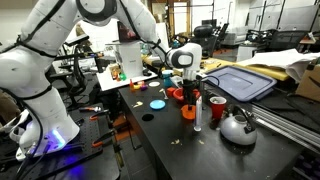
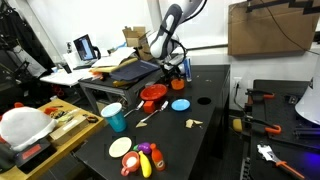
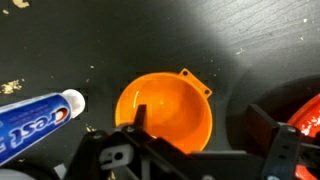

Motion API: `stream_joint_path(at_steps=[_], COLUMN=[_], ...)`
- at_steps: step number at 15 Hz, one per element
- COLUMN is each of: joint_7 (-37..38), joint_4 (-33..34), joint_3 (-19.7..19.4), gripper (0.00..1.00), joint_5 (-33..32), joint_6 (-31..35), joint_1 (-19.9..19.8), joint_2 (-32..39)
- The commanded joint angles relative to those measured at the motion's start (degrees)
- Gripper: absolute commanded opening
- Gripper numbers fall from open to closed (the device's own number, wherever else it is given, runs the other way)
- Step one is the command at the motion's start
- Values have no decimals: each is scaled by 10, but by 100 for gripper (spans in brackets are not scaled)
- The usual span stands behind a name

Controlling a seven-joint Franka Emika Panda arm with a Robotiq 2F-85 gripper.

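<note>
My gripper (image 3: 200, 120) is open and hangs just above an orange funnel-shaped cup (image 3: 165, 105) with a small holed tab on its rim. In the wrist view one finger sits over the cup's inside and the other outside its right wall. The cup stands on a black table. A Crest toothpaste tube (image 3: 35, 125) stands to the cup's left. In an exterior view the gripper (image 1: 187, 88) is right over the orange cup (image 1: 187, 109). It also shows at the table's far end in an exterior view (image 2: 173, 65).
A red bowl (image 2: 152, 97), a blue plate (image 2: 180, 104), a teal cup (image 2: 114, 117) and a plate with toy food (image 2: 130, 150) are on the black table. A silver kettle (image 1: 237, 127), a red cup (image 1: 217, 108) and a blue tray (image 1: 243, 82) stand near the gripper.
</note>
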Motion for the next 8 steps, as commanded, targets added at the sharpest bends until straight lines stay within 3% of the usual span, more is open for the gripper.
stream_joint_path(at_steps=[1,8], joint_7=[12,-1], joint_4=[-19,-72], joint_3=[-12,-8], gripper=[100,100], joint_5=[-9,-16], joint_6=[-22,-56], joint_1=[10,15], joint_2=[-36,-112])
